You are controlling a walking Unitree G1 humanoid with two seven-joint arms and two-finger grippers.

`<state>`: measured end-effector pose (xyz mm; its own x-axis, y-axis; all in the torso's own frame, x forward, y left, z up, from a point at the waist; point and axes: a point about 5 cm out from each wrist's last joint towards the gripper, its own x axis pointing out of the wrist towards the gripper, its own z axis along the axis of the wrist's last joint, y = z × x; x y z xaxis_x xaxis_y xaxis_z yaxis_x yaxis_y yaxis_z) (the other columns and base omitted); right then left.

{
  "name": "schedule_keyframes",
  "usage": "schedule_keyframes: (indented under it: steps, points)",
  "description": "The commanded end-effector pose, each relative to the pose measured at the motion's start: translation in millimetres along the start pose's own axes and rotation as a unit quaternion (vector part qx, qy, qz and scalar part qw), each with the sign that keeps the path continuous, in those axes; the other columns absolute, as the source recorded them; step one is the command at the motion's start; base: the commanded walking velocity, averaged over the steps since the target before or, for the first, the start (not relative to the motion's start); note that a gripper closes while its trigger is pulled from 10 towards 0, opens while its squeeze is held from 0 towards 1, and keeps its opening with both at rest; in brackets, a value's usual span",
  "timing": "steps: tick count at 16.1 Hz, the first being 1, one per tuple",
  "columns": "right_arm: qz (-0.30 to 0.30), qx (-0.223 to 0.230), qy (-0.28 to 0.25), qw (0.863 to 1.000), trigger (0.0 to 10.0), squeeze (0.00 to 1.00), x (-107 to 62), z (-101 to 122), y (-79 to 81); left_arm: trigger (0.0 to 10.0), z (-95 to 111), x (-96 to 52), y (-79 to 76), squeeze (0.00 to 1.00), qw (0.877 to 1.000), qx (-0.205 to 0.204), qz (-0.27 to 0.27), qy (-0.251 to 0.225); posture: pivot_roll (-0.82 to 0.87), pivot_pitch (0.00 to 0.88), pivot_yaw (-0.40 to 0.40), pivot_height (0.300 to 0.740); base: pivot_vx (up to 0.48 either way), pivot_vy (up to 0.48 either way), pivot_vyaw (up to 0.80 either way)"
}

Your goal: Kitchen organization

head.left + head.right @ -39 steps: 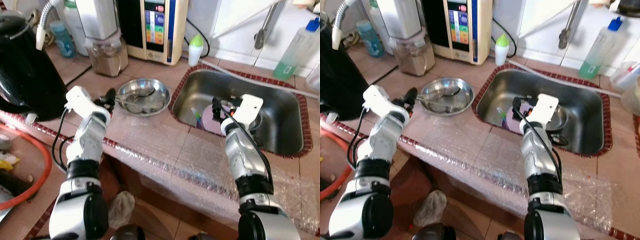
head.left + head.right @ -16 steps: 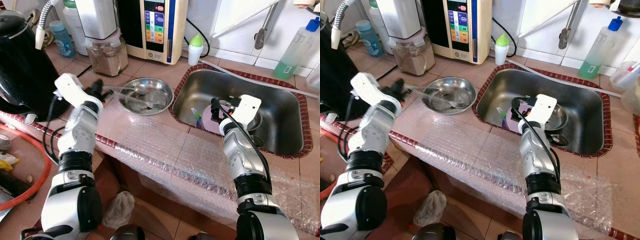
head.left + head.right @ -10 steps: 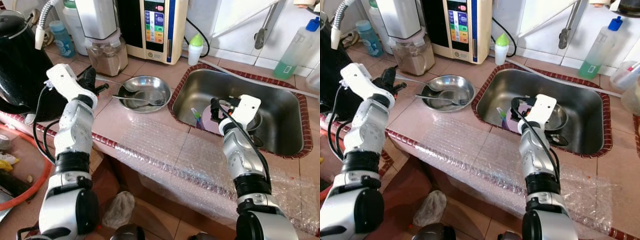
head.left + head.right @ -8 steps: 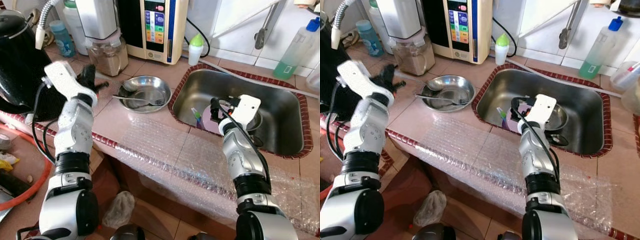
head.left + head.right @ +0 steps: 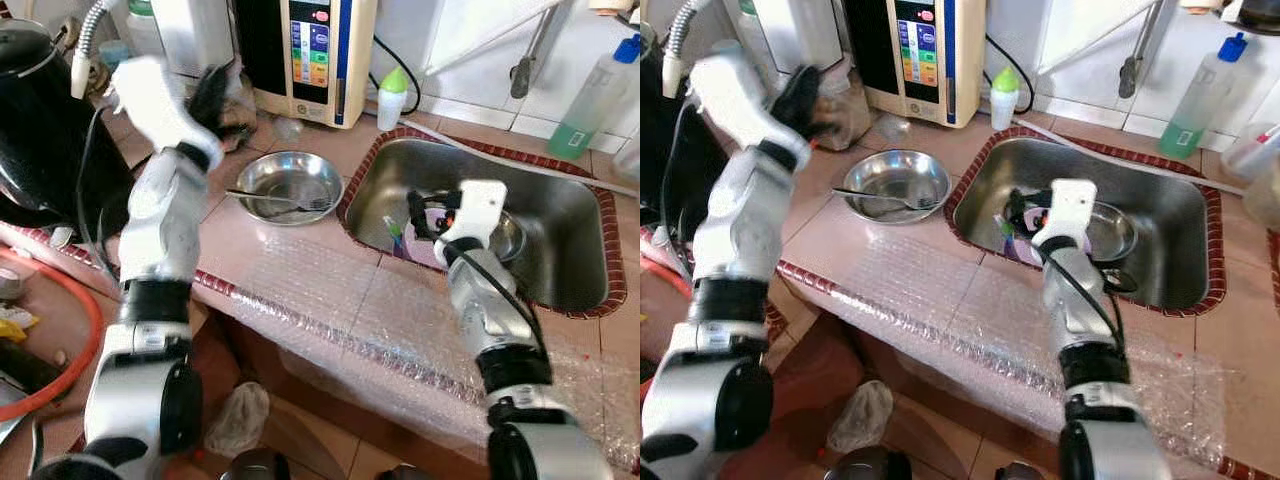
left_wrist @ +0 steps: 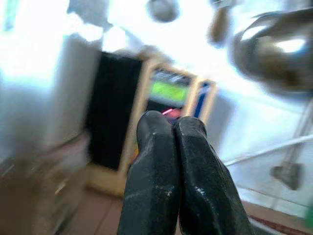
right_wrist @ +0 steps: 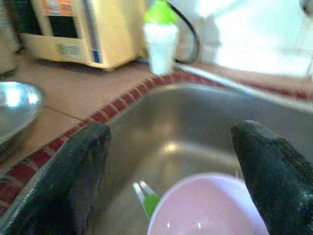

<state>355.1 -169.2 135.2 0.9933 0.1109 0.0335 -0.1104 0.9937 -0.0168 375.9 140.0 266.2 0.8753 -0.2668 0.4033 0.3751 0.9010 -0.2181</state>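
Observation:
A steel bowl [image 5: 290,187] stands on the tiled counter left of the sink, and a fork [image 5: 283,200] lies across it. My left gripper [image 5: 212,90] is lifted high behind and to the left of the bowl, blurred. In the left wrist view the left gripper [image 6: 172,125] is shut; it holds a spoon. My right gripper [image 5: 415,215] hangs open inside the sink [image 5: 570,285]. In the right wrist view the right gripper [image 7: 171,161] is just above a pink plate [image 7: 210,205], with a green-handled utensil [image 7: 149,201] beside it.
A black kettle [image 5: 45,130] stands at the far left. A cream appliance [image 5: 315,55] and a green-capped bottle [image 5: 391,97] line the back. A small steel bowl [image 5: 510,238] sits in the sink. Bubble wrap [image 5: 330,300] covers the front counter.
My left arm has swung up and back from beside the bowl, with the fork now lying in the bowl. The right gripper has shifted slightly left inside the sink.

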Motion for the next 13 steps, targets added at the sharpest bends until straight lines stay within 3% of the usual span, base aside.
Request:
schedule_keyframes:
  steps: [1,2,3,4,7,13]
  points:
    - [0.058,-0.043,-0.023,0.997,10.0,0.00,2.8,11.5,10.5,0.0,7.8,7.4,-15.1,0.00,0.999,0.023,-0.049,0.001,-0.02,0.000,0.042,0.740,0.000,0.000,0.00]
    - [0.071,-0.051,-0.025,0.996,10.0,0.00,2.7,12.1,12.1,0.0,7.2,8.3,-17.8,0.00,0.998,0.025,-0.058,0.003,-0.02,0.000,0.042,0.740,0.000,0.000,0.00]
    - [0.123,-0.091,-0.032,0.988,10.0,0.00,1.2,15.0,17.7,0.0,3.1,10.7,-29.8,0.00,0.995,0.036,-0.094,0.018,-0.02,0.000,0.045,0.740,0.000,0.000,0.00]
    - [0.144,-0.102,-0.041,0.983,10.0,0.00,0.6,19.2,18.6,0.0,-2.6,10.8,-39.6,0.00,0.991,0.049,-0.123,0.034,-0.02,0.000,0.047,0.740,0.000,0.000,0.00]
    - [0.154,-0.133,-0.089,0.975,10.0,0.00,0.6,38.1,17.7,0.0,-17.6,7.0,-54.8,0.00,0.976,0.083,-0.187,0.068,-0.03,0.000,0.053,0.740,0.000,0.000,0.00]
    - [0.189,-0.117,-0.106,0.969,10.0,0.00,-0.7,44.3,31.5,0.0,-37.2,-2.0,-81.5,0.00,0.961,0.072,-0.250,0.098,-0.03,0.000,0.053,0.740,0.000,0.000,0.00]
